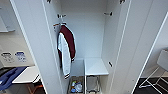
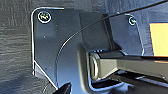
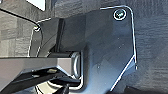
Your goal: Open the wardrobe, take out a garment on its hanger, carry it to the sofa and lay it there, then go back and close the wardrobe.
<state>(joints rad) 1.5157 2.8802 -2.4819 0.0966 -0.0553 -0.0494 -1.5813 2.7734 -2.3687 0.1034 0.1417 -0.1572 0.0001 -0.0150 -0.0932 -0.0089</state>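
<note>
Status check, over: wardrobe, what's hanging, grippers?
Wardrobe doors open. Maroon jacket with white sleeves hanging on left inner wall. Small clutter on wardrobe floor. Gripper fingers unreadable on both wrist views.

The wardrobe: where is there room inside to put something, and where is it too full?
Inside the wardrobe, the white shelf low on the right side is bare, bordered by the right wall and the middle divider. The upper right is open too. The left side is crowded by the hanging maroon jacket, and the basket below it holds items.
</note>
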